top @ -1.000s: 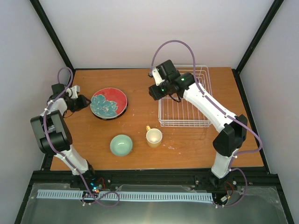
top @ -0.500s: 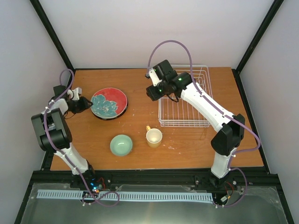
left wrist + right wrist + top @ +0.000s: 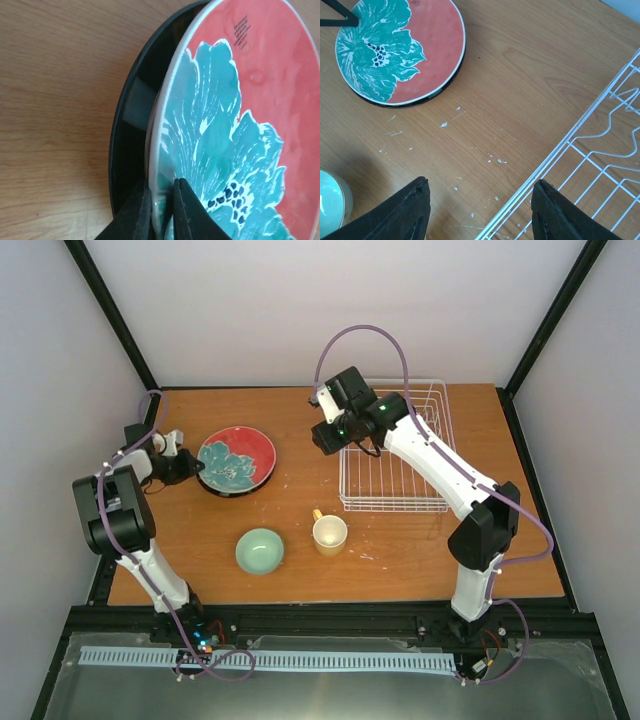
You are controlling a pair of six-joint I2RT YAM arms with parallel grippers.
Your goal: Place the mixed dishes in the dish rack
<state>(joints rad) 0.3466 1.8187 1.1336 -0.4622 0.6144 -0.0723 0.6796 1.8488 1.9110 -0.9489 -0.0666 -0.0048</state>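
Note:
The red plate with the teal flower (image 3: 237, 459) lies on a dark plate (image 3: 215, 487) at the table's left. My left gripper (image 3: 186, 468) is shut on the red plate's left rim (image 3: 161, 205) and tilts it up off the dark plate (image 3: 131, 115). The red plate also shows in the right wrist view (image 3: 400, 50). My right gripper (image 3: 330, 438) is open and empty, hovering above the table by the left edge of the white wire dish rack (image 3: 396, 446), whose edge shows in the right wrist view (image 3: 590, 165). A small mint-green bowl (image 3: 260, 550) and a cream-yellow mug (image 3: 329, 534) stand near the front.
The rack stands at the back right of the wooden table (image 3: 300, 420). Black frame posts and white walls close in the table's sides and back. The bowl's rim shows at the lower left of the right wrist view (image 3: 332, 202).
My left gripper has moved right to the red plate's rim and closed on it, tilting the plate up slightly. My right gripper has hardly moved.

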